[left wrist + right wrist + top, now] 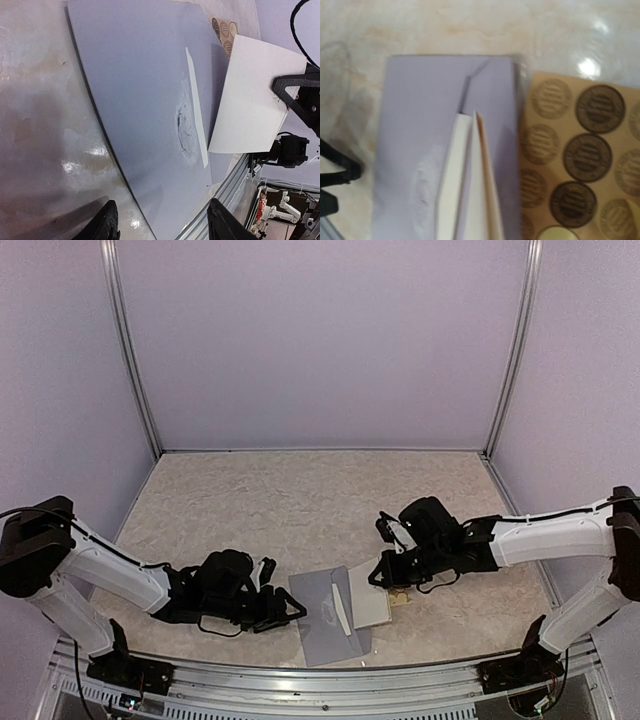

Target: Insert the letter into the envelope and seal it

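1. left claw (164, 225): closest to the left wrist lens, its two fingers stand apart and grip nothing. the envelope's left edge runs in between them; i cannot tell if they touch it.
2. surface (300, 500): beige and marbled, with both arms reaching in from its near corners.
3. envelope (325, 630): grey-lavender, lying flat at the middle of the surface's near edge, just right of the left claw. it has a narrow white strip (196, 105) along it and a faint ornament (183, 127) beside that strip.
4. letter (250, 100): a white sheet, lifted and tilted over the envelope's right part. whether its lower edge touches the envelope is unclear.
5. right claw (382, 575): clamped on the letter's right edge, toward the right side of the surface.
6. sticker sheet (570, 150): tan with round brown stickers, flat and right up against the envelope's right edge, partly under the letter.
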`<state>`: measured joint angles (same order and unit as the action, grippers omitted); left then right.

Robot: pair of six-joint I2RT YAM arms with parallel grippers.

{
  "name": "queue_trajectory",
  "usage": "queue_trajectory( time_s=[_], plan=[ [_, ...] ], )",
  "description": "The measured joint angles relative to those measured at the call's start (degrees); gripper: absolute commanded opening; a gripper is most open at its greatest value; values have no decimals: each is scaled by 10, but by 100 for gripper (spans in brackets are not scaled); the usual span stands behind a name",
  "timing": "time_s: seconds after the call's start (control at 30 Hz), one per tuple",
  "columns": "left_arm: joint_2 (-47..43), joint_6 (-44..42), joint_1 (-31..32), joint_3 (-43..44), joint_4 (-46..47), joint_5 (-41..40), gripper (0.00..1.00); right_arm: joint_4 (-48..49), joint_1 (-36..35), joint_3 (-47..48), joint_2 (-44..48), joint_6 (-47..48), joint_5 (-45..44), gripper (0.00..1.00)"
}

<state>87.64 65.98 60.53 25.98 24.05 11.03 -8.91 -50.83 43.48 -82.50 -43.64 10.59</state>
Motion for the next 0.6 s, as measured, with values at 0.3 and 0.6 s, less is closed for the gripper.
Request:
queue_trajectory(
  time_s=[0.3, 0.6],
  plan=[
    [49, -11, 0, 26, 12, 26, 50, -22, 0, 1, -35, 0, -8, 0],
    [51, -16, 0, 27, 12, 27, 50, -20, 0, 8, -66, 2, -1, 0]
  ],
)
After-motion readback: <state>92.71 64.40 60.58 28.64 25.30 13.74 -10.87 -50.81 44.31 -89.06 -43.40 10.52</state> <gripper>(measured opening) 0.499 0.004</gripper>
